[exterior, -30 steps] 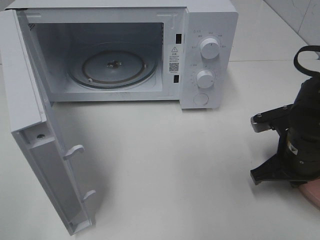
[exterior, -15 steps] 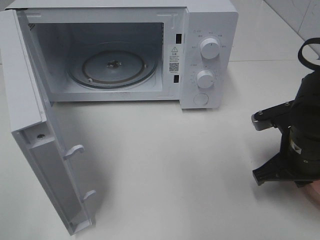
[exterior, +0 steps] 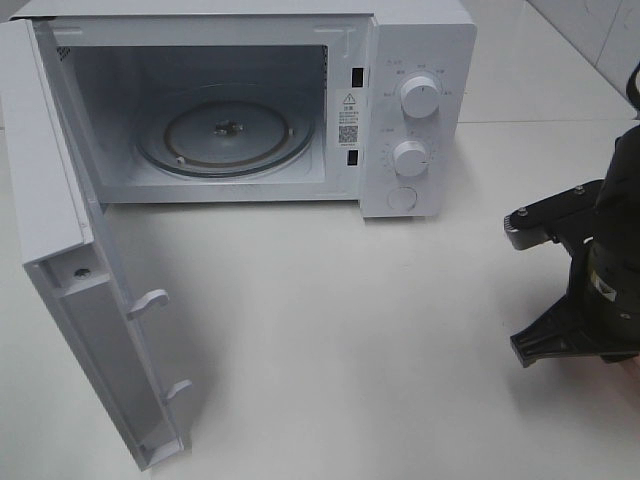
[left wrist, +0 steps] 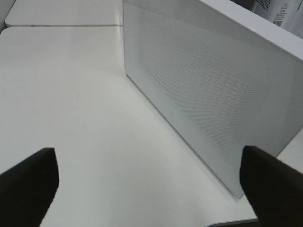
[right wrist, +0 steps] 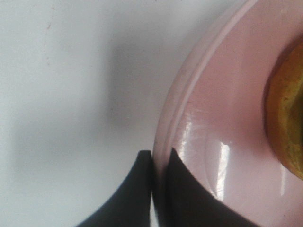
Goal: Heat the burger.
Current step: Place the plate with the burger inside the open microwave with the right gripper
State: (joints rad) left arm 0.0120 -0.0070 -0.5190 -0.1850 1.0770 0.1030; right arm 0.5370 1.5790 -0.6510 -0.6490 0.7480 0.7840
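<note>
Furthest left, out of the high view: left gripper (left wrist: 150, 189), released, with dark fingertips (left wrist: 28, 184) spread wide. Hovers over the white table (exterior: 350, 330), just beside the perforated outer face of the door (exterior: 70, 250).

Next, that door, swung wide toward the near side on the left of a white microwave (exterior: 420, 40) at the far side of the table. Inside the cavity, a round glass turntable (exterior: 225, 135). Right of the cavity, two round knobs (exterior: 418, 97), one above the other, with a round button beneath.

Further right, at the near right edge of the table: black right arm (exterior: 600, 270), pointing down. Right gripper (right wrist: 158, 189) clenched on the raised rim of the pink plate (right wrist: 222, 118), with one finger outside the rim and the other on the glossy inner surface.

Burger (right wrist: 289, 113) on that plate, well right of the microwave and apart from the gripping fingers. Only a curved sliver in sight, at the edge of the right wrist view: golden-brown bun, yellow-orange and faintly mottled, with a dark shadow on the pink glaze beside it. Filling layers not in sight. In the high view, hidden behind the arm or past the frame edge.
</note>
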